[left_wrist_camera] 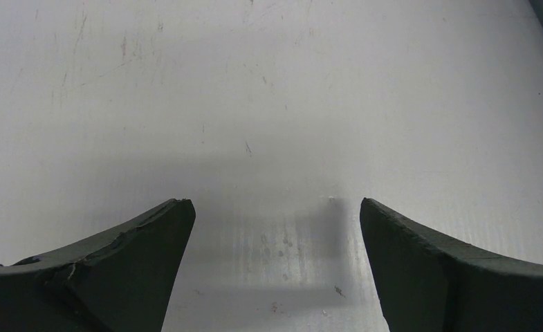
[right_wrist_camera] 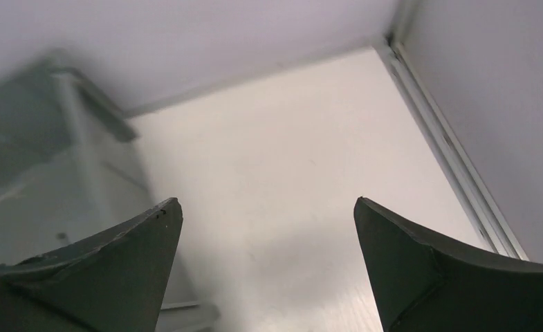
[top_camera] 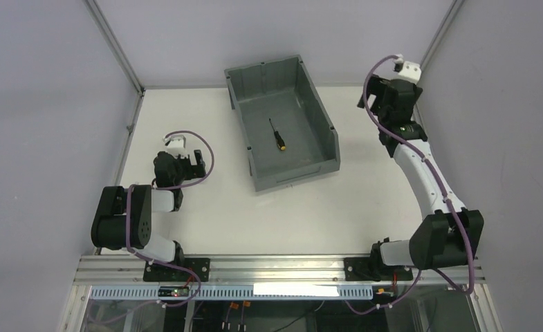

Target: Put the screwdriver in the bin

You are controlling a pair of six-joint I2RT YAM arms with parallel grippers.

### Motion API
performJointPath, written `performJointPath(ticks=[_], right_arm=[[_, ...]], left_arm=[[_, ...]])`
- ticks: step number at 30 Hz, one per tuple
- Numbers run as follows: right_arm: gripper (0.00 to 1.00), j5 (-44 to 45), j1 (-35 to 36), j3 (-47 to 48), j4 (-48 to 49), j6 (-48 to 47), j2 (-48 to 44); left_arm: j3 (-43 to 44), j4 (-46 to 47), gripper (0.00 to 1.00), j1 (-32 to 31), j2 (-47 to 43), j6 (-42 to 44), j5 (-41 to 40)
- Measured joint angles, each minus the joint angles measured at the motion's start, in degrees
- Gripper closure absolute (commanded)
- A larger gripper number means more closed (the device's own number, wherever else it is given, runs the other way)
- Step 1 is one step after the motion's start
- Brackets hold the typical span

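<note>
Dark grey bin (top_camera: 296,173); screwdriver (top_camera: 277,136): dark shaft, black handle, yellow-orange end; white, faintly scuffed table (top_camera: 206,207); purple cables (top_camera: 185,132).

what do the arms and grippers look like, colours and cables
Both arms match: the left arm and right arm have bulky black joint housings joined by white links, with a purple cable looping along each. A small white block sits at each wrist. The left gripper and right gripper have dark, wedge-shaped fingers tapering to blunt tips.
</note>
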Motion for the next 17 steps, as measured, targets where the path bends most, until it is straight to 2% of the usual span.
performJointPath(ticks=[3, 8, 17], right_arm=[[0.01, 2.6, -5.5, -12.5, 7.7, 2.5, -1.4], [0.01, 3.0, -7.9, -27.7, 15.0, 4.4, -1.4], [0.01, 4.7, -8.1, -32.3, 21.7, 9.6, 1.8]], left_arm=[[0.0, 0.0, 0.01, 0.0, 0.0, 0.0, 0.0], [0.0, 0.0, 0.01, 0.0, 0.0, 0.0, 0.0], [0.0, 0.0, 0.01, 0.0, 0.0, 0.0, 0.0]])
